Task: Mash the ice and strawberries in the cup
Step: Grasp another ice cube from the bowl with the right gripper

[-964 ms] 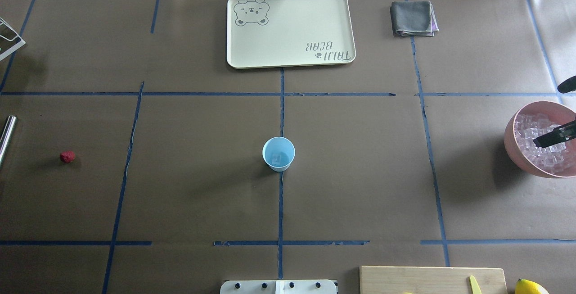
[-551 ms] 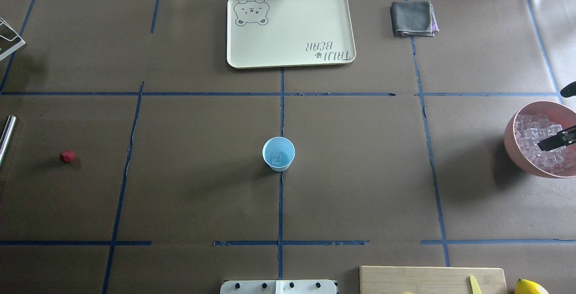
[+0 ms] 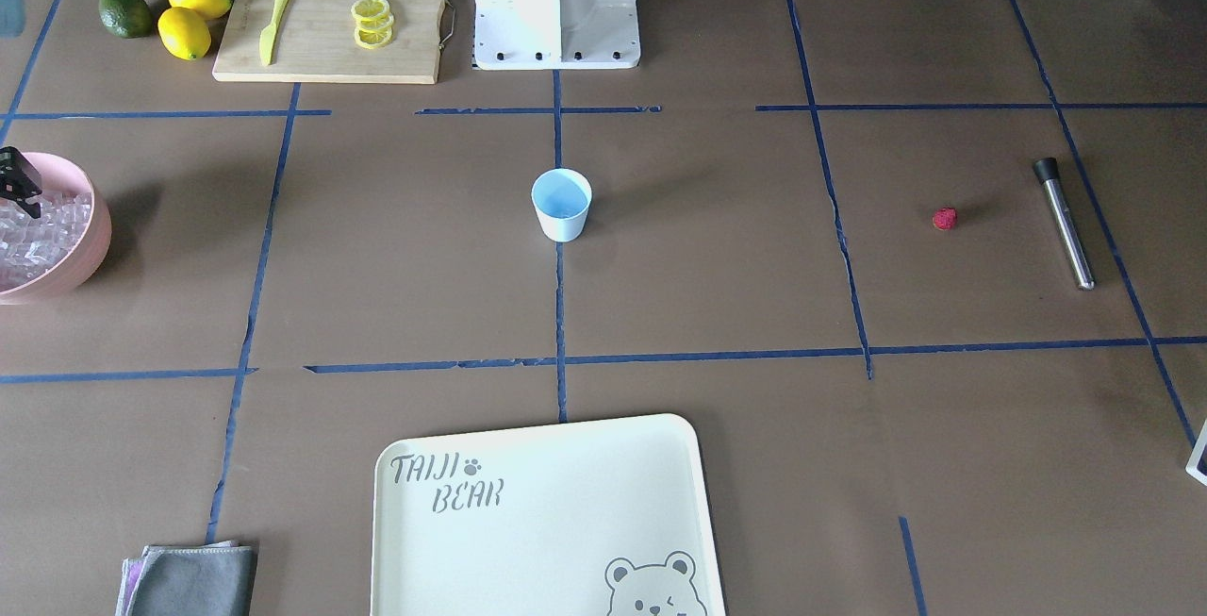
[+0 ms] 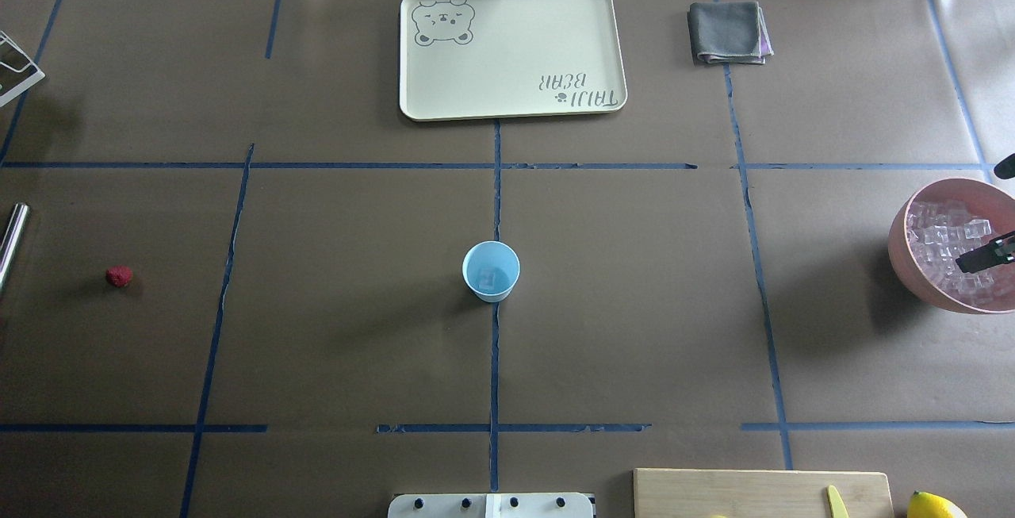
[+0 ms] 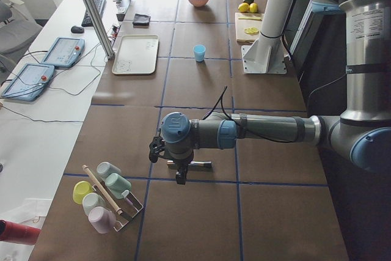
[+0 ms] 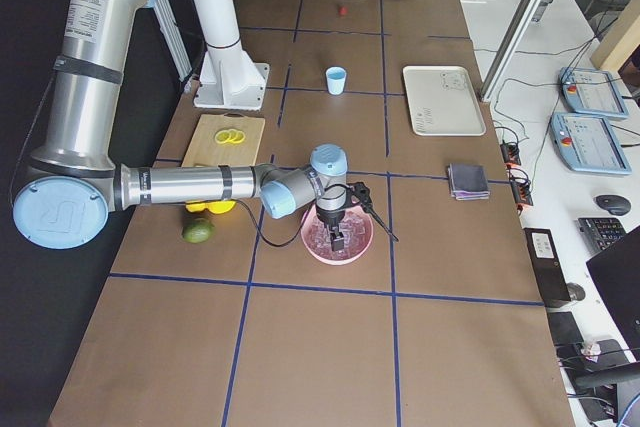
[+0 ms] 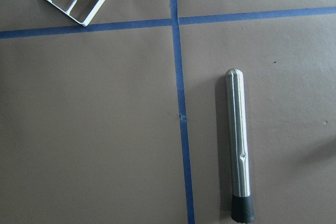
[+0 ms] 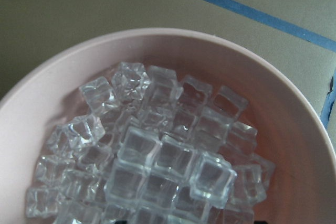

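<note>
My right end effector [image 4: 986,259] hangs over the pink bowl [image 8: 63,66], tips down just above the ice [image 8: 157,156]. The jaws are well apart; nothing visibly held. Left end effector [image 5: 179,175] is above the steel rod [image 7: 239,145] at the far left of the worktop [image 4: 634,304]. It's seen from the side only, so jaw state unknown.

Cup [image 4: 491,270] stands upright mid-worktop w/ what looks like one cube in it. Strawberry [image 4: 119,276] lies on the worktop near the rod, well apart from the cup.

Handling, my guess:
- Ice: hard, light, prob. slick. Cubes are heaped loose, so neighbours will shift. Take a top cube across two flat opposite faces, not the corners, w/ a firm squeeze.
- Berry: tiny, bumpy, likely soft. Light pinch across the middle.
- Cup: thin, light, tapered, so it tips easily. Steady it at the wall when mashing.
</note>
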